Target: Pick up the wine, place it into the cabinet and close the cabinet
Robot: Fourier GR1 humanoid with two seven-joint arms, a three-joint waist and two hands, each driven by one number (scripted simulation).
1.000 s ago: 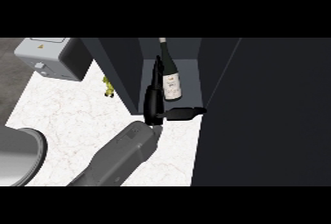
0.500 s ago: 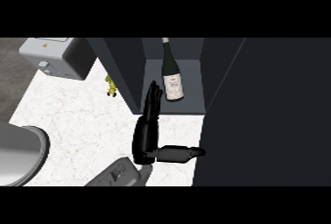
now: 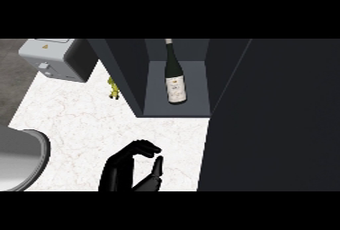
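Already the wine bottle [image 3: 175, 81] stands upright on the cabinet [image 3: 126, 76] shelf, well inside the open compartment. One black hand [image 3: 129, 168] hangs low over the marble counter [image 3: 73, 112], fingers curled toward the thumb and holding nothing; which arm it belongs to I cannot tell. Glass like that looks heavy, smooth and breakable, best gripped around its wide body. What remains, I'd judge, is the big dark door [image 3: 272, 117] at right.
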